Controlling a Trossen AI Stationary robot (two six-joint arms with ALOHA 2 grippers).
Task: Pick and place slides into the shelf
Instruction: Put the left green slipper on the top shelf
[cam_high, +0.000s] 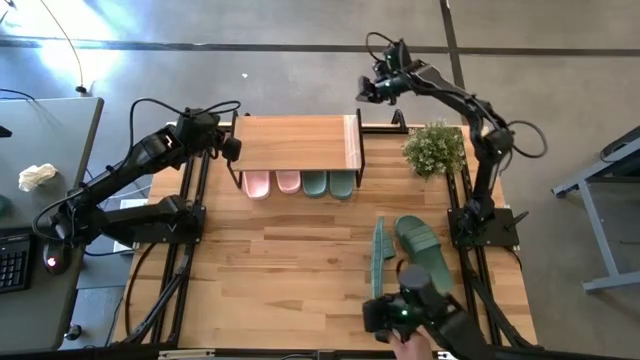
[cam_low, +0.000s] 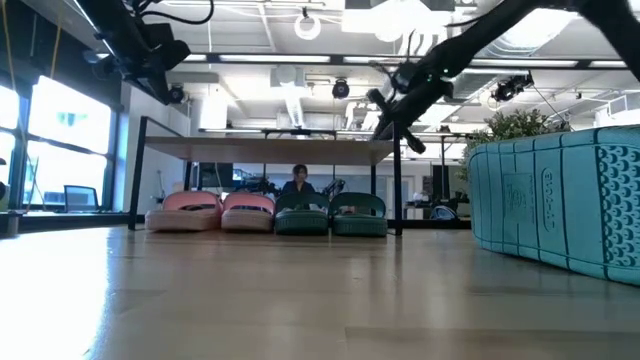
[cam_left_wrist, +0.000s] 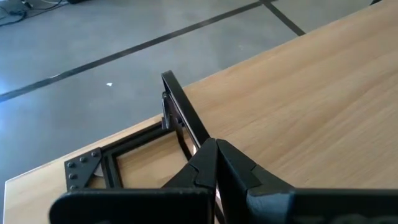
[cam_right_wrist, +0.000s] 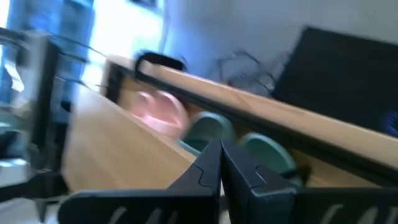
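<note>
The shelf (cam_high: 295, 142) stands at the table's far side. Under its plank a light pink pair (cam_high: 272, 183) and a dark green pair (cam_high: 328, 184) of slides rest on the table, also visible in the low view (cam_low: 265, 213). Two more green slides lie near the right edge: one stands on its long side (cam_high: 381, 258), the other lies flat (cam_high: 418, 240). My left gripper (cam_high: 232, 148) hovers shut over the shelf's left end (cam_left_wrist: 214, 155). My right gripper (cam_high: 367, 92) hangs shut beyond the shelf's far right corner (cam_right_wrist: 221, 152).
A potted plant (cam_high: 435, 148) stands right of the shelf. A dark device (cam_high: 408, 300) with a person's hand (cam_high: 408, 347) below it sits at the table's near edge, overlapping the flat green slide. The table's left and middle boards (cam_high: 270, 260) are bare wood.
</note>
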